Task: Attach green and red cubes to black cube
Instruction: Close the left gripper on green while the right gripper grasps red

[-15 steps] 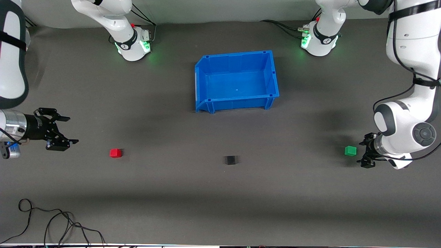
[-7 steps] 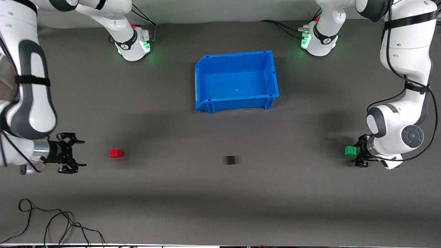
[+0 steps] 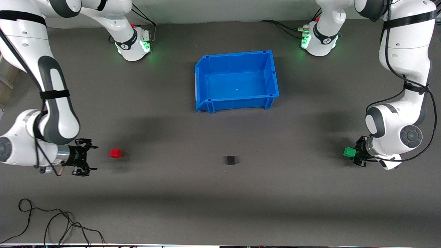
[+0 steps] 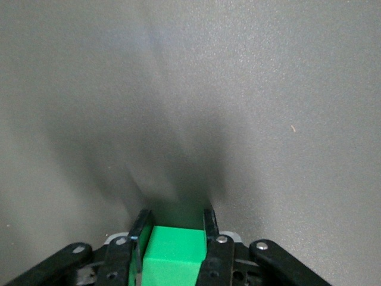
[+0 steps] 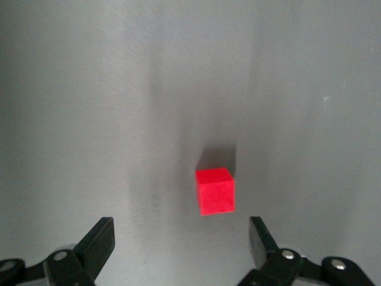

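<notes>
- My left gripper (image 3: 357, 156) sits low at the left arm's end of the worktop (image 3: 220, 193), its fingers (image 4: 138, 241) flanking the green cube (image 3: 349, 152).
- In the left wrist view the green cube (image 4: 174, 256) fills the gap between my two fingers, which lie close along its sides; I cannot tell whether they already press on it or whether it rests on the worktop.
- My right gripper (image 3: 86, 160) is low over the right arm's end of the worktop, spread wide and holding nothing.
- The red cube (image 3: 115, 153) lies on the worktop just beside my right gripper, toward the middle of the worktop and apart from my fingertips.
- In the right wrist view the red cube (image 5: 215, 190) sits ahead of the gap between my two spread fingers (image 5: 98, 243), not yet between them.
- The black cube (image 3: 231, 159) lies alone on the worktop, between the red and green cubes and well apart from both.
- The blue bin (image 3: 202, 81) stands farther from the front camera than the black cube, with no cube in it.
</notes>
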